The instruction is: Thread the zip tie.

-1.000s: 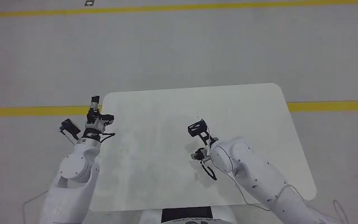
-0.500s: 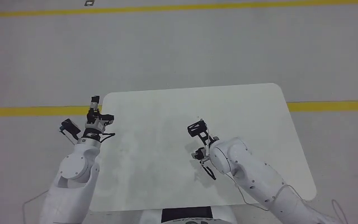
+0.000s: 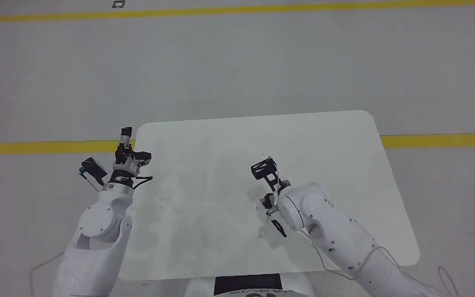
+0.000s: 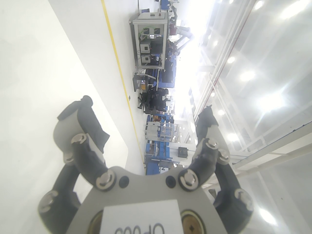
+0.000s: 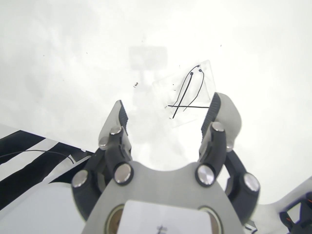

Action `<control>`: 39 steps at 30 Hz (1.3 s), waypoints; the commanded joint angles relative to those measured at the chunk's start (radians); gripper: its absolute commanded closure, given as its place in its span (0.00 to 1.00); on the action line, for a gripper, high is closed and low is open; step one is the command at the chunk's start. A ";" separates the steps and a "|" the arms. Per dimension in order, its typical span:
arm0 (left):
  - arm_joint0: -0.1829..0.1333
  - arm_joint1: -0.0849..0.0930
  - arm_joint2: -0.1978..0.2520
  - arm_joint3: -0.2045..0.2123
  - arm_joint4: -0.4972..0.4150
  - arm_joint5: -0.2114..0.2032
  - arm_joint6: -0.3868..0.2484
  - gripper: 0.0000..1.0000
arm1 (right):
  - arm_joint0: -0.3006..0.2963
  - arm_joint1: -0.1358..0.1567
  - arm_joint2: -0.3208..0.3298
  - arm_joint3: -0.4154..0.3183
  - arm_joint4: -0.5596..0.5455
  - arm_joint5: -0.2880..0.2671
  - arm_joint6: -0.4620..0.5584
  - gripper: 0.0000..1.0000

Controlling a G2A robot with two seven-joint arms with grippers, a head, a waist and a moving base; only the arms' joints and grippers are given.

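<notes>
White table (image 3: pixel 223 148) holds zip ties (image 5: pixel 178 106); grey floor (image 3: pixel 237 67) around

Both arms are glossy white, built from rounded, swollen shells. The left arm (image 3: pixel 100 223) and the right arm (image 3: pixel 334 230) each end in a dark wrist cluster with thin black cables looped about it. The left pincer (image 4: pixel 146 108) has black linkages on a grey metal plate, held by silver screws (round-headed, bright as coins), and a white label with dark print. The right pincer (image 5: pixel 168 102) is the same make, its pale grey fingers (image 5: pixel 229 115) faced with ribbed black pads (image 5: pixel 210 113).
</notes>
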 commanded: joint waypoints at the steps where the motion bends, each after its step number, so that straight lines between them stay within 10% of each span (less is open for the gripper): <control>1: 0.000 0.000 0.000 0.000 0.000 0.000 0.000 0.00 | 0.002 0.001 -0.006 0.015 -0.001 0.000 0.000 0.66; 39: 0.000 0.000 0.000 0.000 0.000 0.000 0.000 0.00 | -0.034 -0.090 0.056 0.148 -0.133 0.000 0.000 0.86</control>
